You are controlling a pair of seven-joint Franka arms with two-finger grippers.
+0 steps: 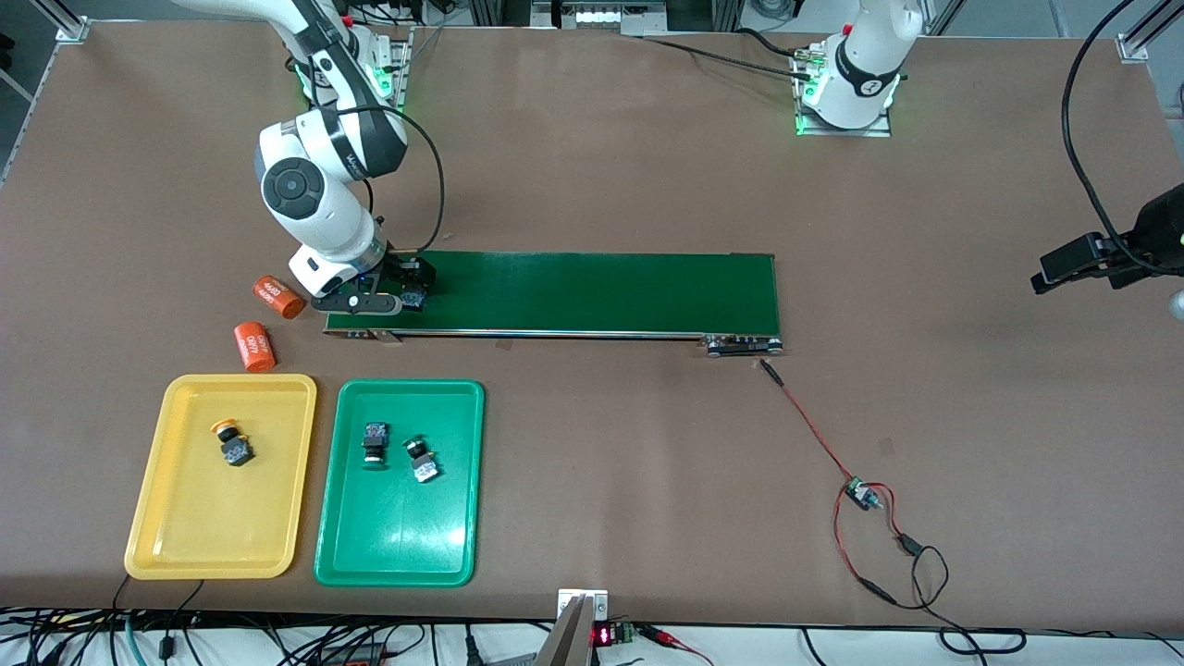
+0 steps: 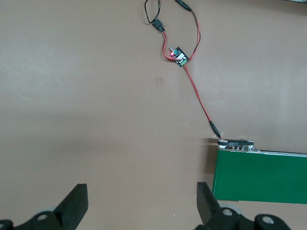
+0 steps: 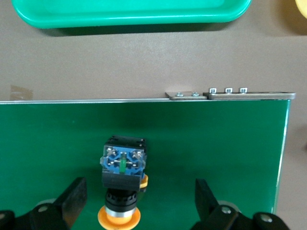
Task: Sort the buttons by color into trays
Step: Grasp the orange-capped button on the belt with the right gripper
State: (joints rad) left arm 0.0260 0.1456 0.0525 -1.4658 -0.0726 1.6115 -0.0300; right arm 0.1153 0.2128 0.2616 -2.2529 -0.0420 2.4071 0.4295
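White rounded arm [image 1: 310, 199] segments, dark joint bands, black cable, black tool fingers [image 3: 72, 196].

Yellow button [image 3: 122, 187] on belt, others [image 1: 233, 446] in trays [image 1: 398, 564]

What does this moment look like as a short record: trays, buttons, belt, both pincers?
yellow tray: one orange-capped button
green tray: two buttons
belt: one orange-capped button at the right arm's end
right pincer: open, low over that belt button, fingers either side, not gripping
left pincer: open, waiting over bare table by the belt's other end
sorted: three of four
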